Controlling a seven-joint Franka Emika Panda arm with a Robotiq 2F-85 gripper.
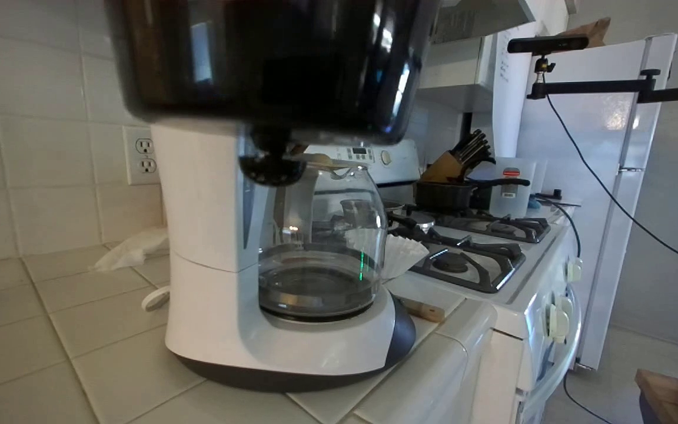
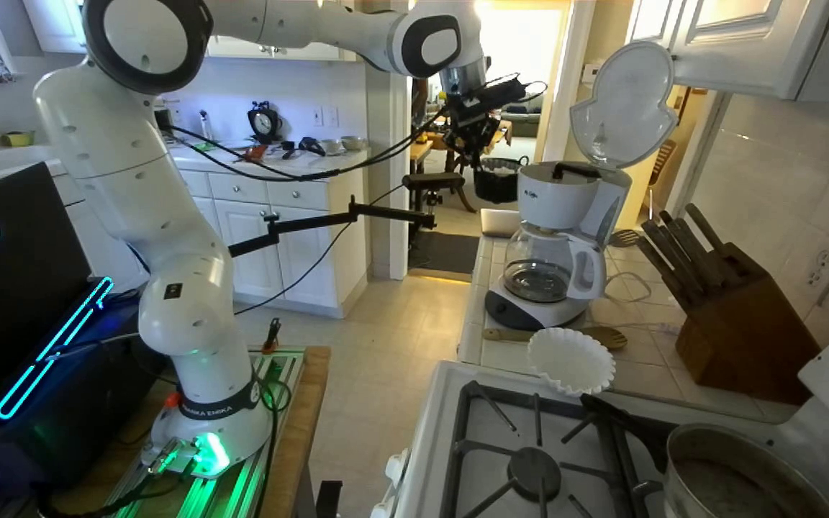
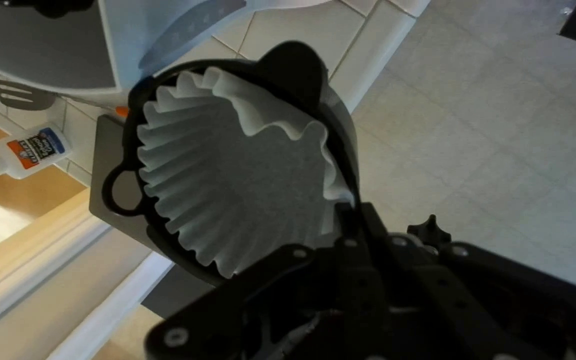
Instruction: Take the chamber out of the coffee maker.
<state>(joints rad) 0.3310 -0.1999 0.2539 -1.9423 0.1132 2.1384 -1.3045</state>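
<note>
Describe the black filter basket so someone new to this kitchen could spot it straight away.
Find the white coffee maker with its lid up. Near its top, the gripper holds a round filter basket by the rim. Unlike the white coffee maker and clear carafe, it is black, with a small loop handle and pleated paper inside.

The chamber (image 1: 274,68) is glossy plastic, its filter (image 3: 268,175) matt paper, the carafe (image 1: 322,247) glass.
</note>
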